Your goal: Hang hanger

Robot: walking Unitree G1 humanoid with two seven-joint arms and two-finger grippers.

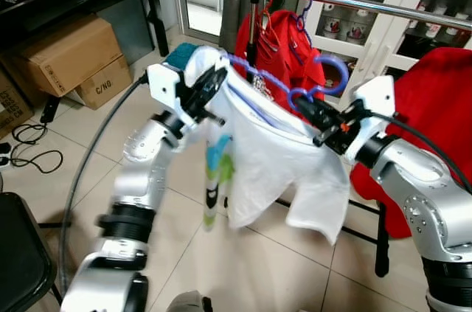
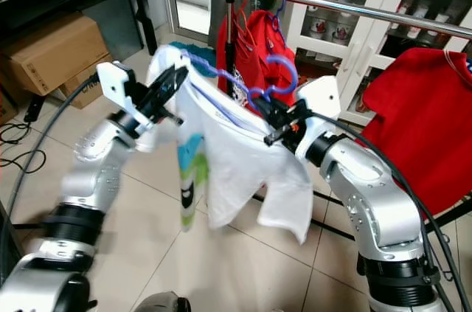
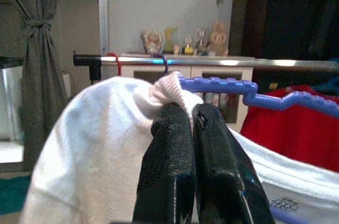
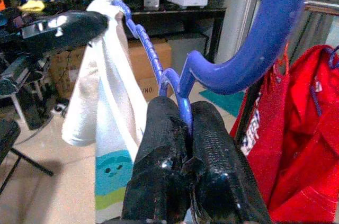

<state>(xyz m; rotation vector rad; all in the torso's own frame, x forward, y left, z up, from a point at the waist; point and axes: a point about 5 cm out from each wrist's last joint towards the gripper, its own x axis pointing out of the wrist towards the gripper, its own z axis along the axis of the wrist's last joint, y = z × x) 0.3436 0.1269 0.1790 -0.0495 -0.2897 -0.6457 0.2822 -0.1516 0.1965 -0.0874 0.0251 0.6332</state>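
Observation:
A white T-shirt [image 1: 276, 161] with a blue and green print hangs on a blue plastic hanger [image 1: 324, 76], held up in front of the silver clothes rail [image 1: 383, 8]. My right gripper [image 1: 313, 113] is shut on the hanger's neck [image 4: 184, 108], just below its hook [image 4: 265, 38]. At the shirt's shoulder my left gripper [image 1: 210, 91] is shut on the white fabric [image 3: 169, 83] over the hanger's end. The hook sits below the rail and apart from it.
A red garment [image 1: 284, 50] on a red hanger hangs at the rail's left end, and another red garment [image 1: 435, 105] hangs to the right. White glass-door cabinets [image 1: 369, 2] stand behind. Cardboard boxes [image 1: 70, 57] sit on the tiled floor at left, a black stool [image 1: 18, 260] nearer.

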